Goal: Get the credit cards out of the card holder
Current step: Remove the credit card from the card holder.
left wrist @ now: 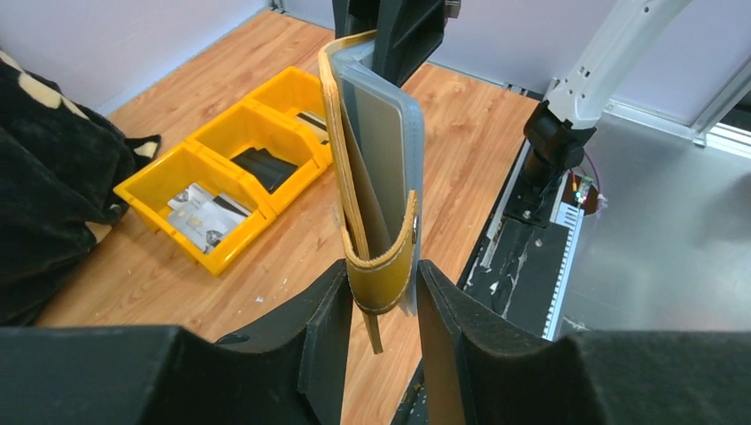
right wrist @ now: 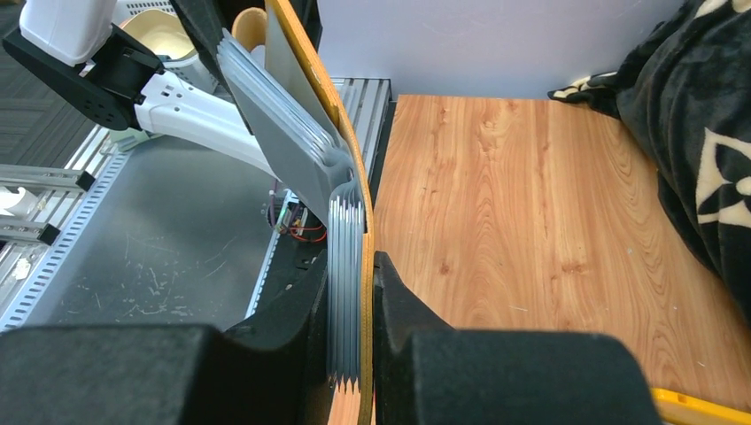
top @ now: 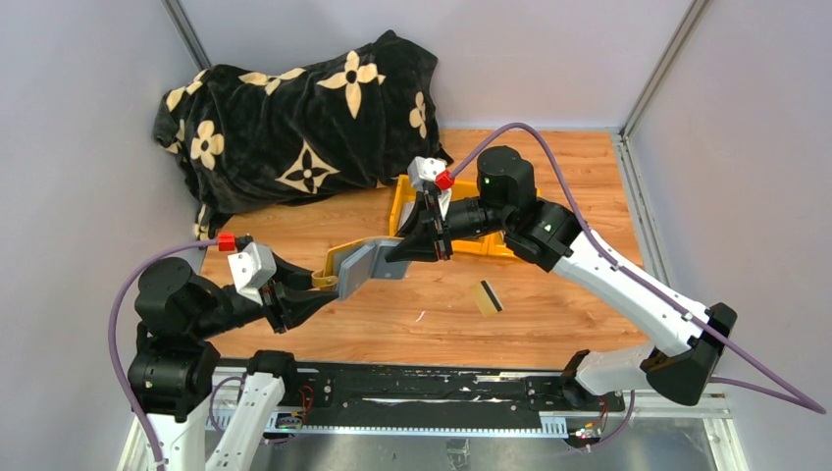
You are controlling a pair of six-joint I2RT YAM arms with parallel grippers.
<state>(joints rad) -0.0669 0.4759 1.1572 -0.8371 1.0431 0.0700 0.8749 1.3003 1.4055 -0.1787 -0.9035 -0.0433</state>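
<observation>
The mustard-tan card holder point(top: 359, 265) hangs above the table between both arms, folded open with its grey plastic pockets point(left wrist: 381, 133) showing. My right gripper point(right wrist: 352, 266) is shut on the stack of pockets and the tan cover point(right wrist: 365, 221). My left gripper point(left wrist: 381, 274) straddles the holder's other end, its jaws apart with the holder filling the space between them. One tan-gold credit card point(top: 488, 297) with a black stripe lies flat on the wood. Pale cards point(left wrist: 205, 212) lie in one compartment of the bin.
A yellow three-compartment bin point(left wrist: 190, 159) sits on the wood behind the right gripper, a black folded item point(left wrist: 262, 168) in its middle compartment. A black flowered blanket point(top: 294, 108) is heaped at the back left. Grey walls enclose the table.
</observation>
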